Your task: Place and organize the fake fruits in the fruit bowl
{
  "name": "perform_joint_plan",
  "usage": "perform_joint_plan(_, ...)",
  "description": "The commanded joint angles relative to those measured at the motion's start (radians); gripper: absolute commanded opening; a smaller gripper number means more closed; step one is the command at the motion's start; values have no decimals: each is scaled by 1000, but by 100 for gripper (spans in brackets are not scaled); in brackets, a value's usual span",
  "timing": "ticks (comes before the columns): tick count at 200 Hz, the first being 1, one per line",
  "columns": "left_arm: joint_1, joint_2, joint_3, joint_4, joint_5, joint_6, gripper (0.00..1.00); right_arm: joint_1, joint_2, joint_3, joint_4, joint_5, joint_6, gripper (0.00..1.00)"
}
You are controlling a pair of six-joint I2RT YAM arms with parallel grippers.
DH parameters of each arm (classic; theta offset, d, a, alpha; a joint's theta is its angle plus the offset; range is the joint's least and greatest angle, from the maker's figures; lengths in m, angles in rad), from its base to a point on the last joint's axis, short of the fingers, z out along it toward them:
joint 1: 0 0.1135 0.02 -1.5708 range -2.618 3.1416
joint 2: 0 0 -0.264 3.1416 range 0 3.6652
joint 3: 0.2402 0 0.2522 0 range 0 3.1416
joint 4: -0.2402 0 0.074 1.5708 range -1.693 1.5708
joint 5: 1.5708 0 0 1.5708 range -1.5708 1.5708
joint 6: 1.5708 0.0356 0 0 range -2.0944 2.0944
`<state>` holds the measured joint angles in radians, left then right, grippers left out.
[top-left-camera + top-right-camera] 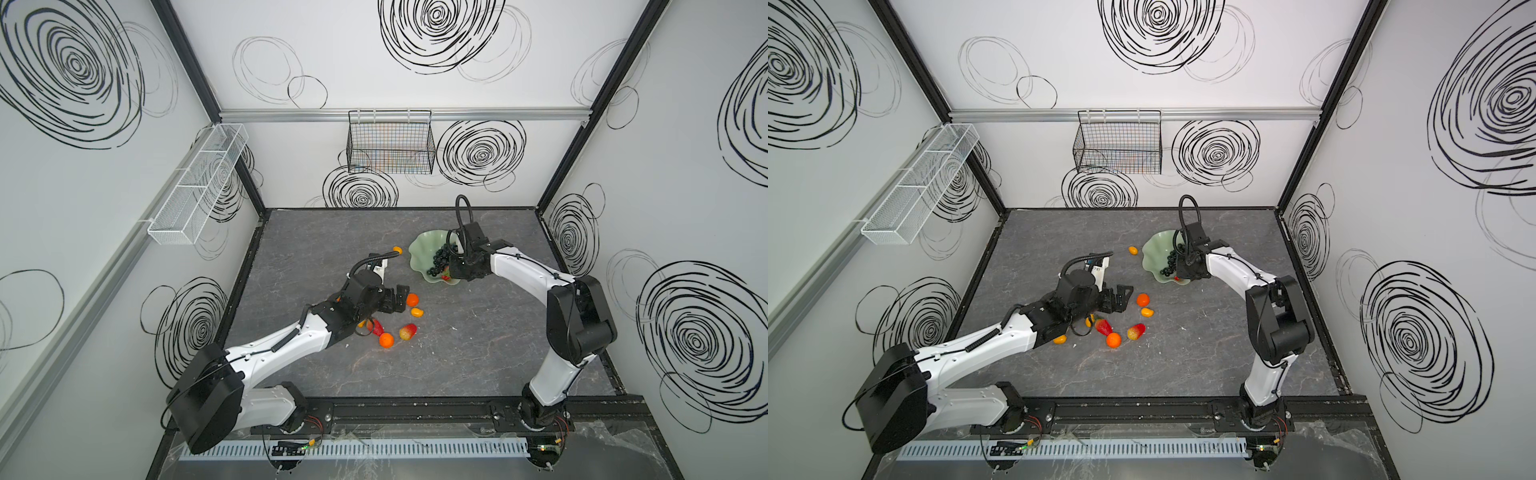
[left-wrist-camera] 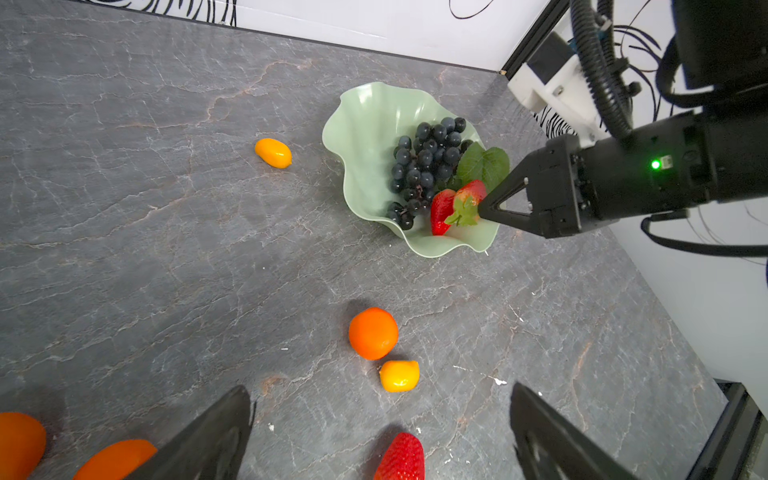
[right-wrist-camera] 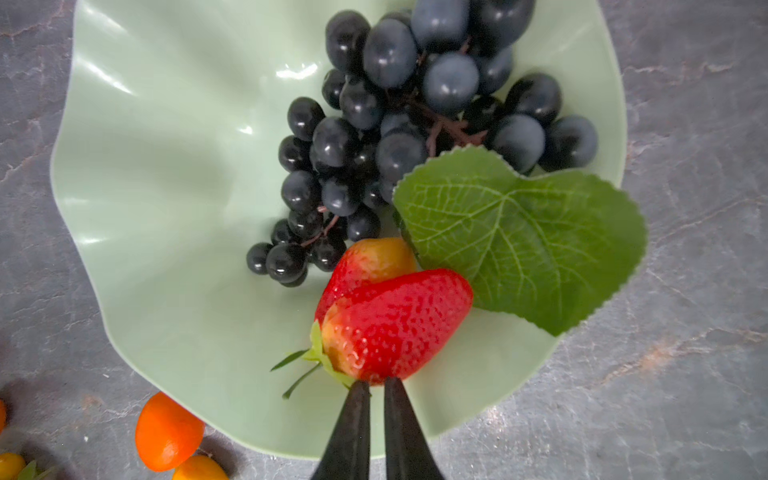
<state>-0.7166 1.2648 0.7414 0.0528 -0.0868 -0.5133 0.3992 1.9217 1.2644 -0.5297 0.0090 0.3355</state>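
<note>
In the fruit bowl (image 3: 166, 166), beside the grape bunch (image 3: 395, 124), a strawberry (image 3: 395, 324) is being held across a second strawberry (image 3: 370, 257) — seemingly so the reds are being grouped. It is being pinched at its green-topped end by the narrowed right tool (image 3: 376, 384), just inside the rim. Farther out, the left tool (image 2: 380, 395) is being held wide and empty over the worktop (image 2: 166, 249) — a tangerine (image 2: 373, 333) and a kumquat (image 2: 399, 376) are lying just ahead of it.

Glossy plastic fruit bowl (image 3: 166, 208), matt stone-look table (image 2: 124, 208), dimpled shiny strawberry (image 3: 395, 324).
</note>
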Motion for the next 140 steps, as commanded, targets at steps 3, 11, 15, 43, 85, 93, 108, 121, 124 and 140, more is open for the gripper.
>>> perform_joint_plan(3,9,-17,-11,17,1,-10,99,7,20,28,34,-5,-7,14)
perform_joint_plan(11,10,-19,-11,13,-2,-10,99,7,16,30,32,-4,-7,14)
perform_joint_plan(15,9,-21,-13,11,-6,-10,99,7,13,30,32,-4,-7,15)
perform_joint_plan(43,12,-46,-26,-10,-36,-16,99,16,-46,3,46,4,-8,16)
perform_joint_plan(85,11,-135,-99,-37,-64,-69,99,101,-184,-100,87,-13,4,19)
perform_joint_plan(93,11,-158,-120,-42,-65,-83,99,126,-208,-122,96,-22,8,20)
perform_joint_plan(108,9,-207,-159,-57,-70,-111,99,181,-246,-159,106,-40,9,20)
perform_joint_plan(121,6,-251,-192,-81,-85,-139,99,236,-271,-184,116,-58,-18,22)
perform_joint_plan(124,6,-263,-199,-88,-90,-145,99,249,-275,-190,120,-62,-27,23)
perform_joint_plan(140,7,-325,-233,-138,-119,-185,99,321,-293,-215,143,-68,-88,28)
